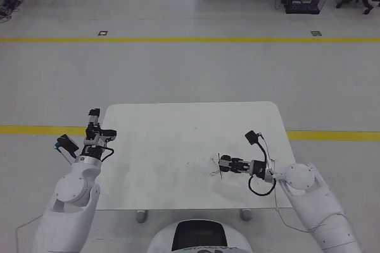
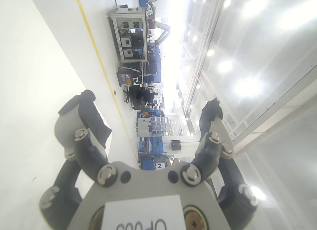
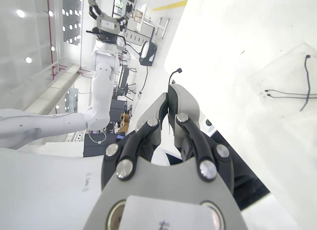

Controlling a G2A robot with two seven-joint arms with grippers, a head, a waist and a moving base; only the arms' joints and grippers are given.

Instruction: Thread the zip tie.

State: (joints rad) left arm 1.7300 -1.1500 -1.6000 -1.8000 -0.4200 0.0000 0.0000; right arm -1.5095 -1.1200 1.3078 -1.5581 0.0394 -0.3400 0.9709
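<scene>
My right gripper [image 3: 168, 97] is shut on a thin black zip tie [image 3: 178, 70], whose square head sticks out past the fingertips. In the top view the right gripper [image 1: 225, 166] hangs well above the white table [image 1: 177, 139], right of centre and near the front. Beside it, loose black zip ties [image 3: 287, 93] lie crossed on a clear plastic sheet [image 3: 284, 72]; from above these ties [image 1: 214, 171] lie just beyond the fingertips. My left gripper [image 2: 148, 107] is open and holds nothing. The left gripper [image 1: 100, 129] is raised at the table's left edge.
The white table's left and far parts are bare. Beyond its far edge a yellow floor line [image 1: 25, 129] runs across the floor.
</scene>
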